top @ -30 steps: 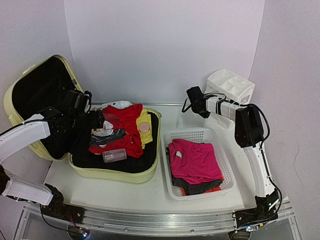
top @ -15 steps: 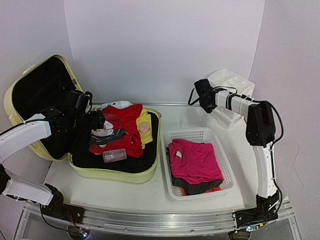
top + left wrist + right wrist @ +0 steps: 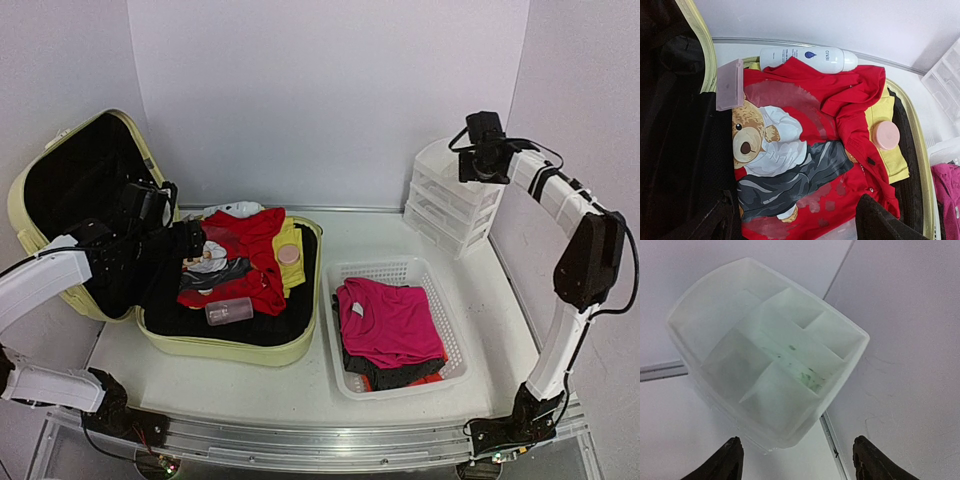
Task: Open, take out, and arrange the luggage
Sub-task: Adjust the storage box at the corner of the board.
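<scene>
Top external view: where is the luggage [image 3: 225, 347] found, and how is it expected to handle?

— It is laid open at the left of the table [image 3: 300, 390], the base flat and the lid propped back to the left. The pale yellow-green shell is judged stiff, smooth and probably slippery. It is bulky, and with the load inside it is better emptied where it lies than lifted. If it must be shifted, the rounded rim of the base is the hold suggested (no handle is clearly made out).

— And what is packed in it?

— Soft things are seen over the black fabric lining [image 3: 685, 150]: a red T-shirt [image 3: 840, 95] printed with a teddy bear, and a yellow garment [image 3: 880, 112] partly under it. These are judged limp and light, best pinched at a raised fold. Hard, smooth pieces lie with them: a white bottle [image 3: 810, 57] at the far edge, a pink round jar [image 3: 886, 135] and a pink flat case [image 3: 729, 85]. The bottle is expected to roll if nudged.

— How are the grippers held?

— The left gripper [image 3: 797, 200] is spread wide above the shirt, with nothing between its fingers. The right gripper [image 3: 796, 440] is likewise parted and unloaded, poised over the white plastic drawer organizer [image 3: 765, 350], whose thin translucent dividers are seen from above. A white mesh basket [image 3: 395, 270] holding a magenta garment [image 3: 390, 320] stands just beside the luggage.
</scene>
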Action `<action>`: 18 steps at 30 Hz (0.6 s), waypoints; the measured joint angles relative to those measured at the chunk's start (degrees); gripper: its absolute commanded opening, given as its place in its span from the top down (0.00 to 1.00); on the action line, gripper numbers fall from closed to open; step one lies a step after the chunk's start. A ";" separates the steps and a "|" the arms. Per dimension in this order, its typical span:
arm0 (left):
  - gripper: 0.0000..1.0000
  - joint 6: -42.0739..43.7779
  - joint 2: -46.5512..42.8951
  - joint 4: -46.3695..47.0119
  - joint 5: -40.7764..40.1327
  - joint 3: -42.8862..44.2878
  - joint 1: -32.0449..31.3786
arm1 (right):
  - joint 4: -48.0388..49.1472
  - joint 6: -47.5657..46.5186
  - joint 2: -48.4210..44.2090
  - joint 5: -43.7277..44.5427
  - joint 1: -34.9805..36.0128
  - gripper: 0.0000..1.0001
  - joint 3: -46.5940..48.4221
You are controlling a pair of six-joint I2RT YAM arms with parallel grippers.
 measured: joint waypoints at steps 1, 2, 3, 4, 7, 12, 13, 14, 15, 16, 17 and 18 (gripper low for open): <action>0.16 -0.02 -0.57 0.00 0.00 -0.31 -0.02 | -0.07 2.03 -0.68 -1.05 -1.36 0.21 -0.74; 0.16 -0.04 -1.14 -0.02 0.00 -0.57 0.00 | -0.26 4.55 -1.38 -2.40 -3.08 0.18 -1.66; 0.16 -0.07 -1.55 0.00 0.00 -0.79 -0.02 | -0.50 6.73 -1.79 -3.43 -4.46 0.14 -2.32; 0.16 -0.07 -1.86 0.00 -0.02 -0.90 0.00 | -0.74 8.37 -2.01 -4.09 -5.60 0.09 -2.73; 0.16 -0.20 -2.60 -0.02 -0.02 -1.22 0.00 | -1.66 13.16 -2.40 -5.35 -8.00 0.02 -3.50; 0.15 -0.37 -2.67 0.00 0.00 -1.22 0.00 | -1.68 17.03 -4.00 -6.34 -7.52 0.02 -4.46; 0.15 -0.39 -2.67 0.02 0.00 -1.22 0.00 | -1.44 17.53 -4.61 -6.47 -7.48 0.02 -4.92; 0.15 -0.39 -2.67 0.02 0.00 -1.22 0.00 | -1.31 17.86 -5.11 -6.60 -7.41 0.02 -5.29; 0.15 -0.42 -2.67 0.02 0.00 -1.22 -0.02 | -1.25 18.25 -5.62 -6.88 -7.39 0.02 -5.68; 0.15 -0.44 -2.67 0.02 0.00 -1.22 -0.02 | -1.27 18.67 -5.97 -7.17 -7.52 0.02 -5.84; 0.15 -0.44 -2.67 0.02 0.00 -1.22 0.00 | -1.20 18.91 -6.08 -7.50 -7.72 0.02 -5.84; 0.15 -0.44 -2.64 0.02 0.00 -1.22 -0.02 | -0.96 19.39 -6.12 -8.07 -8.11 0.02 -5.84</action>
